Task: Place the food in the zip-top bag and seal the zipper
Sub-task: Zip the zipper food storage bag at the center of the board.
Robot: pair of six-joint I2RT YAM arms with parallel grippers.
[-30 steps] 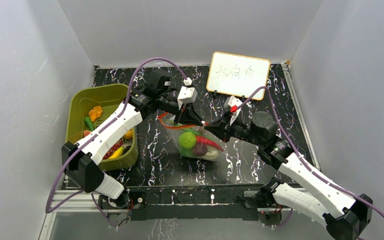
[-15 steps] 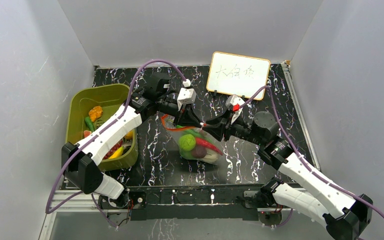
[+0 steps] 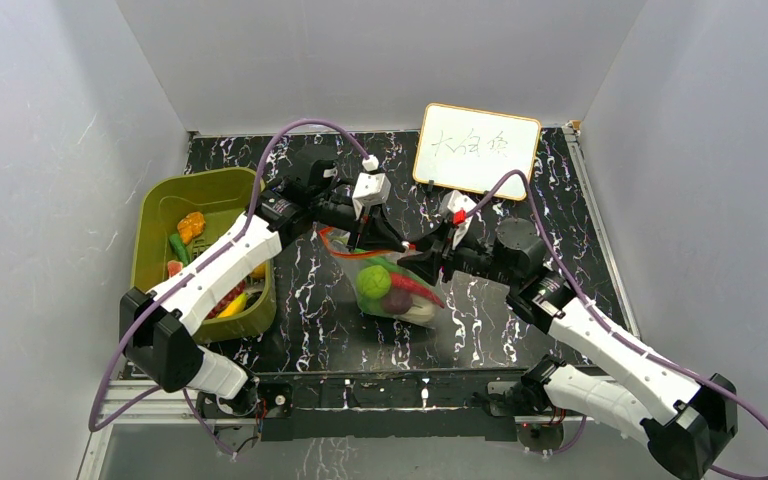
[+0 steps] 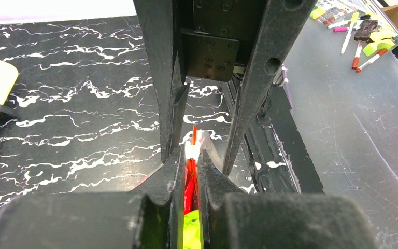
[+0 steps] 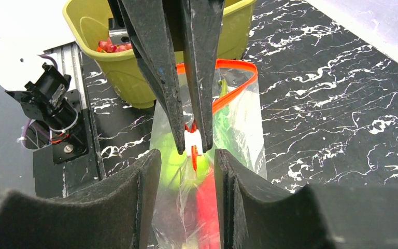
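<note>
Our left gripper [image 4: 190, 166] is clamped shut on the zipper [image 5: 234, 91] of the zip-top bag [image 5: 238, 135]. Our right gripper [image 5: 186, 155] stands open, straddling that strip.

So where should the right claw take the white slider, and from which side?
Probably the white slider, across its flat sides, coming end-on from opposite the left claw, which pinches the zipper just behind it. It stands proud, facing the open right claw.

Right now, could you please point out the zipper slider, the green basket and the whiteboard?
zipper slider [image 5: 193, 143]: right wrist view, its white body.
green basket [image 3: 150, 232]: top view, its left wall.
whiteboard [image 3: 478, 150]: top view, middle of its face.
</note>
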